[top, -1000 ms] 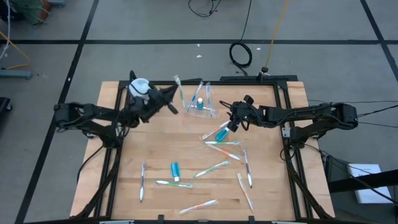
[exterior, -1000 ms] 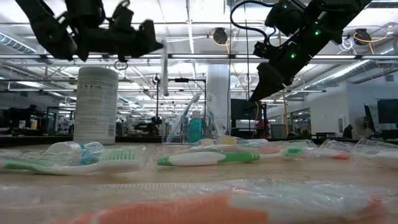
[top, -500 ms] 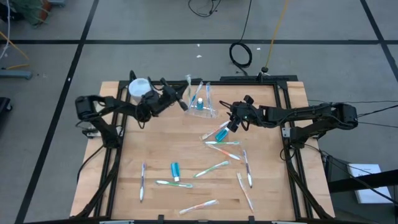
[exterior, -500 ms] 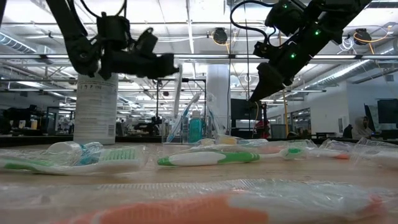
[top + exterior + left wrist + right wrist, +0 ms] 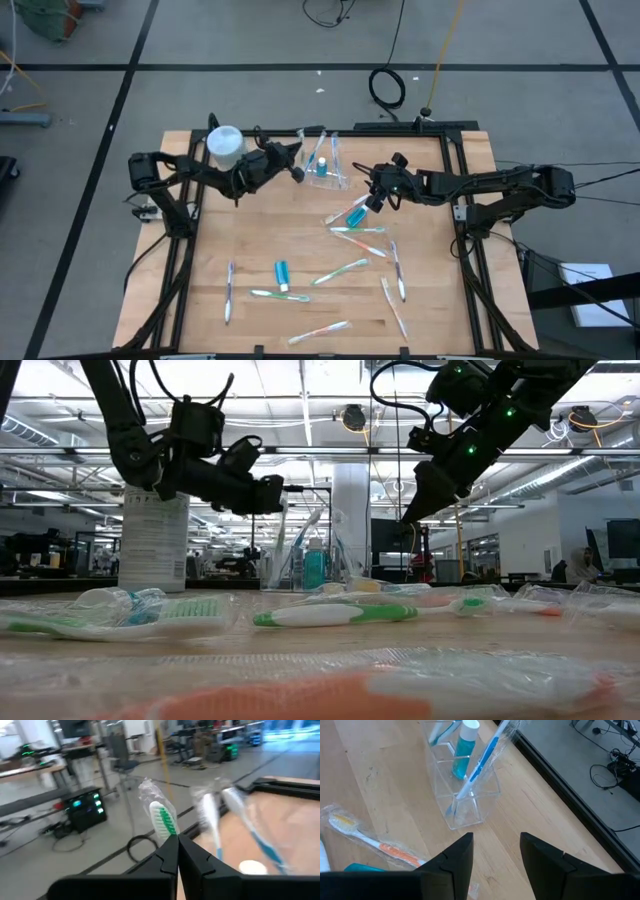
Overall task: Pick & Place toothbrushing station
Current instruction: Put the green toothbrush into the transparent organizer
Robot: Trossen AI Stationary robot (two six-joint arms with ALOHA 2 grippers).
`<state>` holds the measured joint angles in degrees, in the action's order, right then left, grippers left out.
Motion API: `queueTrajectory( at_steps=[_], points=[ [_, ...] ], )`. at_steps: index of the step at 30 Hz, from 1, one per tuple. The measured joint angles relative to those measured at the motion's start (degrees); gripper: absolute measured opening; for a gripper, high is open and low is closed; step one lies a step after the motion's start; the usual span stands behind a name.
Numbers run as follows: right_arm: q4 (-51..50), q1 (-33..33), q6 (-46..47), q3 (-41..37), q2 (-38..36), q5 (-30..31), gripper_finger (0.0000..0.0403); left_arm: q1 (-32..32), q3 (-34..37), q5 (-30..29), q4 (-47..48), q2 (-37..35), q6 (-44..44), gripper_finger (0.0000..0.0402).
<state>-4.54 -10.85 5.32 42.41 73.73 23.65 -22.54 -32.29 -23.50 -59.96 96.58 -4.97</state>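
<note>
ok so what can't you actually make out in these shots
- Left wrist view: the wrapped green toothbrush in the shut left gripper; its handle is hidden behind the fingers.
- Left wrist view: the toothbrushes in the clear holder are motion-blurred.
- Low view: the foreground orange toothbrush is out of focus.

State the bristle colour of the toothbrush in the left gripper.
Green and white on the toothbrush, clearest in the left wrist view.

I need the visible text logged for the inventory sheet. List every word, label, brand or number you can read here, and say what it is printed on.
None can be read.
Tall white cylindrical container: dark print lines on its label, too blurred to read.
Small blue toothpaste tube lying on the wooden table: no legible print.
White-and-green wrapped toothbrush in the shut left gripper: no lettering visible.
</note>
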Motion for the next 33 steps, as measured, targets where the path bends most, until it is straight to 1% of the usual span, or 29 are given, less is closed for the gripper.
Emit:
queueTrajectory(
  at_steps=[2,5,9,13,15,18,21,22,24,26,28,30,33],
  points=[
    [0.0,0.0,0.0,0.0,0.0,0.0,0.0155,0.4,0.0,-3.0,0.5,0.0,0.1,0.0014],
    [0.0,0.0,0.0,0.0,0.0,0.0,0.0155,0.9,0.0,-3.6,2.5,0.0,-1.8,0.0036],
    [0.0,0.0,0.0,0.0,0.0,0.0,0.0155,2.0,0.0,-3.5,3.2,0.0,-2.3,0.0084],
    [0.0,0.0,0.0,0.0,0.0,0.0,0.0155,3.4,0.0,-4.2,3.6,-0.9,-5.4,0.0135],
    [0.0,0.0,0.1,0.0,0.0,0.0,0.0155,4.4,0.0,-6.3,3.9,-2.3,-6.6,0.0156],
    [0.1,0.0,2.7,0.0,0.0,0.0,0.0155,5.9,0.0,-11.0,8.3,-5.9,-7.6,0.0180],
    [0.7,0.1,6.1,0.0,0.0,-0.3,0.0155,7.7,0.0,-14.3,12.8,-11.0,-8.9,0.0193],
    [1.0,0.1,7.3,0.0,0.0,-1.3,0.0155,8.3,0.0,-14.7,15.2,-12.9,-8.9,0.0196],
    [1.9,0.0,9.5,0.0,0.0,-4.5,0.0155,9.7,0.0,-15.1,19.0,-16.4,-8.4,0.0199],
    [3.7,0.4,11.6,0.0,0.0,-9.0,0.0155,11.2,0.0,-15.1,22.7,-20.1,-8.4,0.0199],
    [6.3,1.8,13.2,0.0,0.0,-12.6,0.0155,12.6,0.0,-15.1,26.3,-23.4,-8.5,0.0200],
    [9.7,4.4,13.5,0.0,0.0,-13.0,0.0155,13.8,0.0,-15.1,29.3,-26.0,-8.3,0.0200],
    [17.1,8.8,13.5,0.0,0.9,-10.2,0.0155,15.4,0.0,-15.1,32.8,-29.2,-8.5,0.0200]
  ],
)
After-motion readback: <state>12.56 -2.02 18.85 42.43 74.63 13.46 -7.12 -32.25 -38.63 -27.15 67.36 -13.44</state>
